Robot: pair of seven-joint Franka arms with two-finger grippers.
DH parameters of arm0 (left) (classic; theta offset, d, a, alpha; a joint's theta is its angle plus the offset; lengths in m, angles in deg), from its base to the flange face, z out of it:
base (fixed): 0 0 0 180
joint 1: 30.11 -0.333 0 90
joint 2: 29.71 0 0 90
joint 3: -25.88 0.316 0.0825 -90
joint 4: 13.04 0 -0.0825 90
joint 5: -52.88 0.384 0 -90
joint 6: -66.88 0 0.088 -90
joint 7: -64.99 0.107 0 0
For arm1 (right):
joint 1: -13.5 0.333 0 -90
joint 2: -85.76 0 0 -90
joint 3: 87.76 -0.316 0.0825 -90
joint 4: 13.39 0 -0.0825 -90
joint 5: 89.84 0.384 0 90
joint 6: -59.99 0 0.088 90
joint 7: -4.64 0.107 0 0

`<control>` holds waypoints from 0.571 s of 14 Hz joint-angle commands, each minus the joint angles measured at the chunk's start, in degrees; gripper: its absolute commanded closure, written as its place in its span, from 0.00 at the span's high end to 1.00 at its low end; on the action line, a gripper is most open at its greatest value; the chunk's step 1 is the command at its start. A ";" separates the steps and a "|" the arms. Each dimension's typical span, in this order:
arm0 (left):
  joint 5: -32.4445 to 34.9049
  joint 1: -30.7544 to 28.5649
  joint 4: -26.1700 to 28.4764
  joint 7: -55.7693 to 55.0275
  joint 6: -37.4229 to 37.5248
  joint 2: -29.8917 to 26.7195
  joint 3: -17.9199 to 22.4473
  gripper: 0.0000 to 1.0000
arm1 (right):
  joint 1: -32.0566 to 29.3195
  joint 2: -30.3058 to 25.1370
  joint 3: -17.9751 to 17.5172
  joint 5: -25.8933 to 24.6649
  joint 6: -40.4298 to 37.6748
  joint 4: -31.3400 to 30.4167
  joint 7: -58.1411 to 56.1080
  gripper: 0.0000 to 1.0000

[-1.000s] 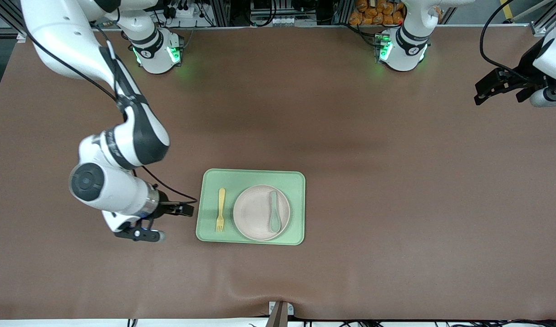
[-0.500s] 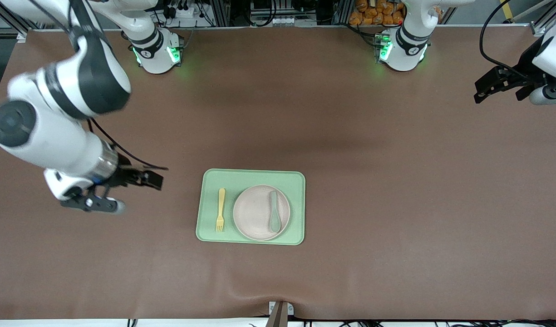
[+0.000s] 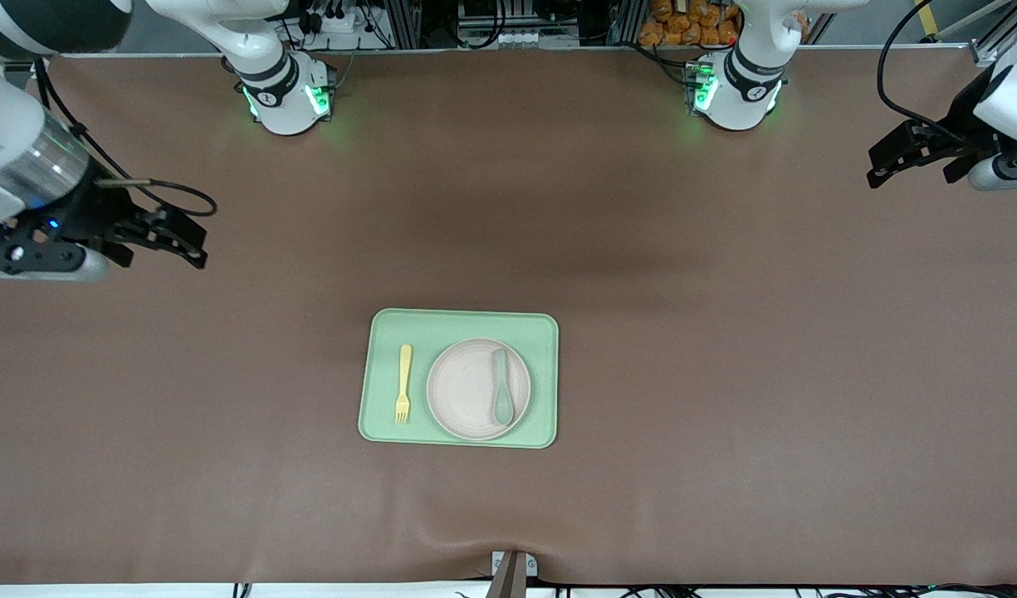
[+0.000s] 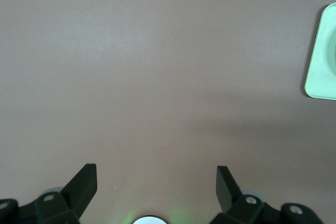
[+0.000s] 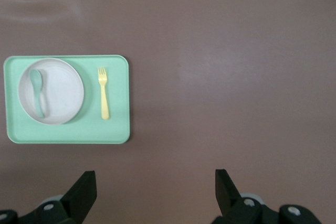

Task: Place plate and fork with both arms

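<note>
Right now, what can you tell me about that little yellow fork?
The fork is small, pale yellow and looks like plastic, with short tines pointing toward the front camera. It lies flat on the green tray, beside the plate on the side toward the right arm's end of the table, not touching the plate. Nothing holds it.

Brown table [image 3: 724,374] carries a green tray [image 3: 458,436] near its middle
</note>
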 commanded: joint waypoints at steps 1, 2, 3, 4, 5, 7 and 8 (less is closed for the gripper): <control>-0.90 -0.36 1.46 0.15 -0.56 -1.66 -0.10 1.00 | -1.41 -7.99 -0.05 1.08 2.46 -10.61 -2.20 1.00; -0.90 -0.36 1.46 0.24 -0.56 -1.66 -0.10 1.00 | -1.50 -8.96 -0.05 1.08 3.08 -12.20 -2.20 1.00; -0.90 -0.36 1.46 0.15 -0.56 -1.66 -0.10 1.00 | -1.50 -8.71 0.47 1.08 3.52 -12.05 -2.20 1.00; -0.81 -0.36 1.46 0.24 -0.56 -1.66 -0.10 1.00 | -1.50 -8.27 0.74 1.08 3.69 -11.44 -2.20 1.00; -0.89 -0.36 1.46 0.24 -0.56 -1.66 -0.10 1.00 | -1.59 -7.57 0.74 1.08 3.52 -9.52 -2.20 1.00; -0.89 -0.36 1.46 0.24 -0.56 -1.57 -0.02 1.00 | -1.85 -5.38 0.91 0.82 3.17 -6.61 -2.37 1.00; -0.81 -0.36 1.46 0.24 -0.56 -1.57 -0.10 1.00 | -1.94 -5.28 1.17 0.47 3.17 -6.42 -2.38 1.00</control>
